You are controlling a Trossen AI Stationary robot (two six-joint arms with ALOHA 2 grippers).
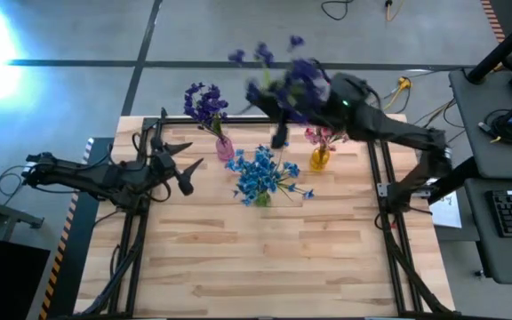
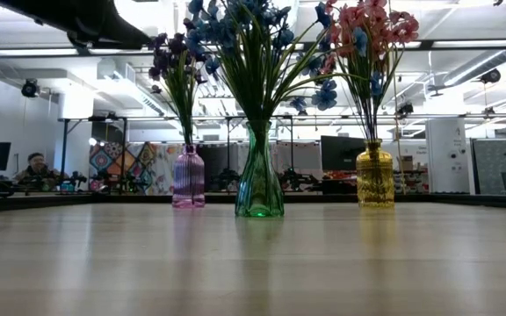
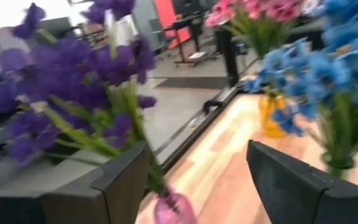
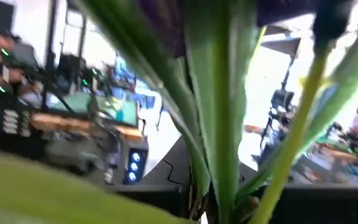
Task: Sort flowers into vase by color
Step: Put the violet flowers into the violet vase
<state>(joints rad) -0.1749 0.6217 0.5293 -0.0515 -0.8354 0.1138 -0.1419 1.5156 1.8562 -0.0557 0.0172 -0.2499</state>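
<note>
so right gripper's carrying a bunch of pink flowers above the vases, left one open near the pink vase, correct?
Not quite: the bunch in the right gripper is purple flowers, not pink, as the high view shows. The rest holds: it is above the vases, and the left gripper is open near the pink vase.

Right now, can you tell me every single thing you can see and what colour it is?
pink vase: one, pink glass, left of the row, holds purple flowers.
green vase: one, green glass, middle, holds blue flowers.
yellow vase: one, amber glass, right of the row, holds pink flowers.
loose purple sprig: one bunch, carried above the table's far edge.
table: one, pale wood.
person: one, far back in the room.
left gripper: dark, jaws open, left of the pink vase.
right gripper: dark, jaws shut on the loose purple sprig.
</note>
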